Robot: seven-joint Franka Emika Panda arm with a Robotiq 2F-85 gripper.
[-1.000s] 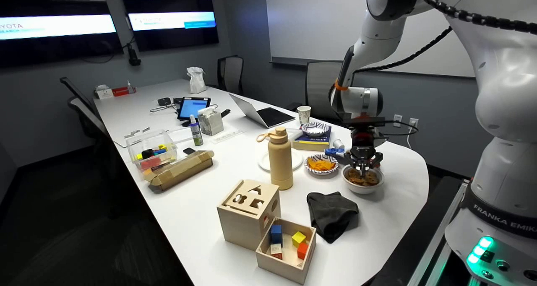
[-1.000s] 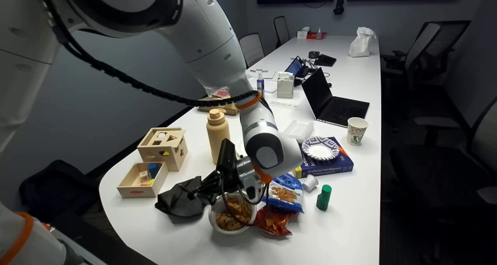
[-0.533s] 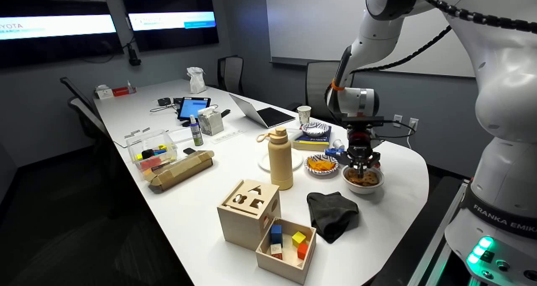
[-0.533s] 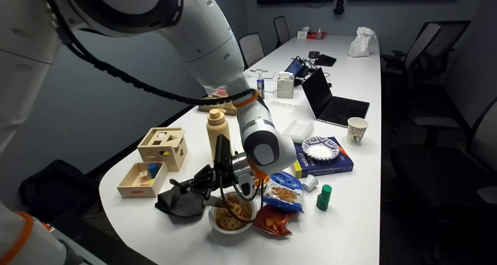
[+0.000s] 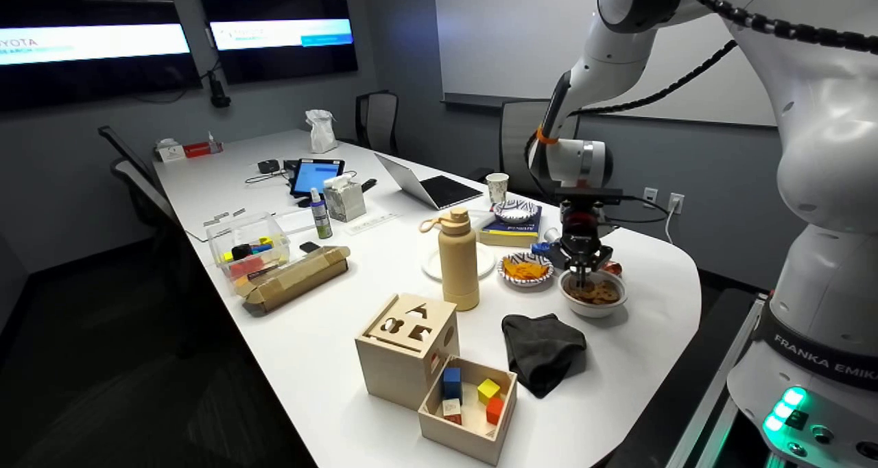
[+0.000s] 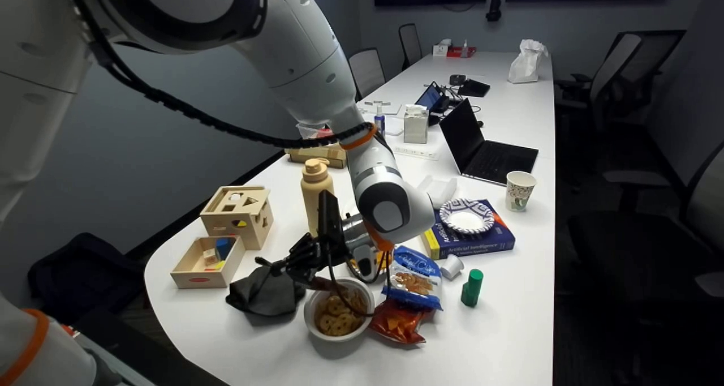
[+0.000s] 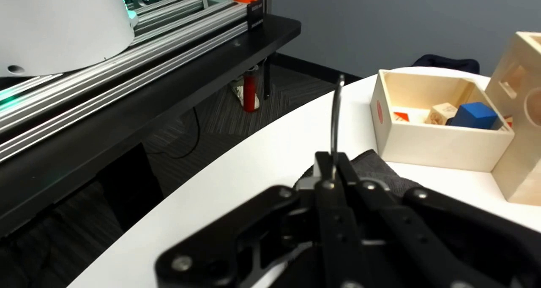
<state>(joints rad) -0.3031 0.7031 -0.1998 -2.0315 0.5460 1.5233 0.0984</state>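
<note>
Gripper [image 7: 332,167] has shifted toward orange-chip bowl [image 5: 528,283]. Wrist view: fingers pinched together on thin metal utensil [image 7: 336,115], only its narrow edge visible. Both exterior views, not wrist, catch cookie bowl [image 5: 593,311] just below; contact unclear. Red chip bag [image 6: 399,322] clearest in an exterior view.

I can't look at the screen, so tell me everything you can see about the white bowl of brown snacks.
The white bowl is round and plain, perhaps plastic or paper, with a wide open top. It stands upright on the table, holding brown, roundish snacks. The gripper hangs over it, clamping a thin shiny item; whether that touches the bowl isn't clear. A red bag lies beside it, contact again unclear.
</note>
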